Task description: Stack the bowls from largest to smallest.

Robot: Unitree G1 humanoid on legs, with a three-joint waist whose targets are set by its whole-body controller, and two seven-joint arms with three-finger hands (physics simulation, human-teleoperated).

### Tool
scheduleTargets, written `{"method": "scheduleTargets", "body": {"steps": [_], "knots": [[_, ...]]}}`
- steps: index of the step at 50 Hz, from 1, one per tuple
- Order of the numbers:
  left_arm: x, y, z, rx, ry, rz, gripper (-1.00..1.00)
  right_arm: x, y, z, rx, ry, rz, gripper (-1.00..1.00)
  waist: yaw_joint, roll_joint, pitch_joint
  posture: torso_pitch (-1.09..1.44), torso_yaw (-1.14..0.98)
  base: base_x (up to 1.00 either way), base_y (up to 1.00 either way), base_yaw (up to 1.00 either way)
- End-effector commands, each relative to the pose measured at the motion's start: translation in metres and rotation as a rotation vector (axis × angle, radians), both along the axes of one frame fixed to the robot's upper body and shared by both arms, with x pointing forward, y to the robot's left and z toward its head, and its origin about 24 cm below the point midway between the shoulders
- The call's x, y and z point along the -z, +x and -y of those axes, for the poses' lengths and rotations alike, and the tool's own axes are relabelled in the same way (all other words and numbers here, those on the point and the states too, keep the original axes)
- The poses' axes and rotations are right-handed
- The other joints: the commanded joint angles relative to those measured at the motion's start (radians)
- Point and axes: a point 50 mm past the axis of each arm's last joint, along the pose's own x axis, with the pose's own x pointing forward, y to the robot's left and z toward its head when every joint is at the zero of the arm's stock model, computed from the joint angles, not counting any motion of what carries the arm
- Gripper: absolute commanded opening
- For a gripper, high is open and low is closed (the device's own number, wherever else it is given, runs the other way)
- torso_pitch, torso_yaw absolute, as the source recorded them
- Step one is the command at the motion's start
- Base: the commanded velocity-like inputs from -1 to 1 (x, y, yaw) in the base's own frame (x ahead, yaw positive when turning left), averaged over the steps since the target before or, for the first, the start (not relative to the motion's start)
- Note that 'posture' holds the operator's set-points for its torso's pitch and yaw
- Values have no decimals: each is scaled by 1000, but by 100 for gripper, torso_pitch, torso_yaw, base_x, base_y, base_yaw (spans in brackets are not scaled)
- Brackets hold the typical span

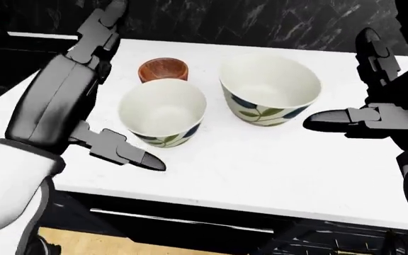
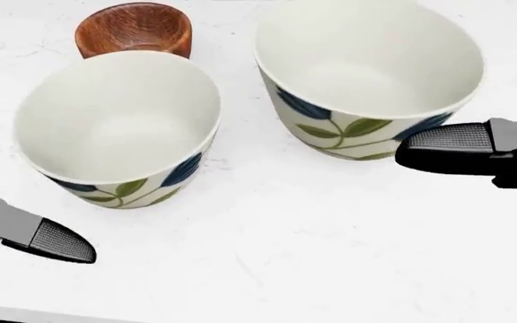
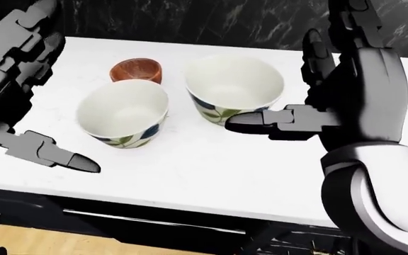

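Three bowls stand apart on the white counter [image 2: 313, 242]. The largest, white with blue and green leaves [image 2: 370, 74], is at the right. A medium bowl with the same pattern [image 2: 119, 128] is at the left. Above it in the view sits a small brown wooden bowl [image 2: 135, 30]. My left hand [image 3: 66, 90] is open beside the medium bowl's left side, its thumb [image 2: 57, 241] low by the bowl's base and the other fingers raised. My right hand [image 1: 338, 77] is open to the right of the largest bowl, with its thumb [image 2: 443, 145] close to the bowl. Neither hand holds anything.
The counter's near edge [image 1: 211, 204] runs along the bottom, with dark cabinets and a wooden floor below it. A black marble wall [image 1: 260, 24] rises behind the counter. The wooden bowl stands close behind the medium bowl.
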Motion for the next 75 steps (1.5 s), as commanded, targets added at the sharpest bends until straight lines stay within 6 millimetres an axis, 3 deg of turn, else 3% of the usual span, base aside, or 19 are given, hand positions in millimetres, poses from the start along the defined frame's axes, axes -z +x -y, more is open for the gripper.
{"method": "scheduleTargets", "body": {"steps": [1, 9, 20, 35, 45, 56, 59, 62, 68, 72, 75], "knots": [[-8, -4, 0, -31, 45, 99, 100, -8, -5, 4, 1, 26, 64, 100, -1, 0, -21, 0, 0, 0, 0, 0], [8, 19, 11, -87, 172, 133, 100, -6, -7, 8, 13, 31, 63, 100, 8, -17, -23, 0, 0, 0, 0, 0], [28, 22, 24, -78, 299, 137, 100, -2, -8, 9, 14, 41, 63, 100, 14, -41, -26, 0, 0, 0, 0, 0], [51, 34, 41, -65, 428, 161, 100, 1, -8, 12, 19, 52, 64, 100, 16, -46, -30, 0, 0, 0, 0, 0], [61, 50, 45, -86, 478, 153, 65, 0, -10, 14, 25, 52, 64, 100, 14, -44, -32, 0, 0, 0, 0, 0], [85, 57, 49, -119, 633, 128, 49, 0, -13, 19, 31, 57, 68, 100, 11, -42, -35, 0, 0, 0, 0, 0], [91, 58, 49, -116, 651, 118, 32, 1, -14, 19, 33, 59, 67, 100, 12, -41, -35, 0, 0, 0, 0, 0], [90, 56, 50, -108, 658, 116, -14, 1, -14, 19, 32, 59, 66, 100, 12, -39, -36, 0, 0, 0, 0, 0], [84, 54, 50, -105, 659, 123, -58, -1, -18, 21, 37, 57, 70, 100, 11, -39, -36, 0, 0, 0, 0, 0], [75, 50, 53, -99, 660, 142, -100, -3, -21, 23, 40, 58, 72, 100, 11, -41, -34, 0, 0, 0, 0, 0], [63, 49, 52, -96, 644, 153, -100, -7, -25, 26, 42, 65, 77, 100, 10, -44, -34, 0, 0, 0, 0, 0]]}}
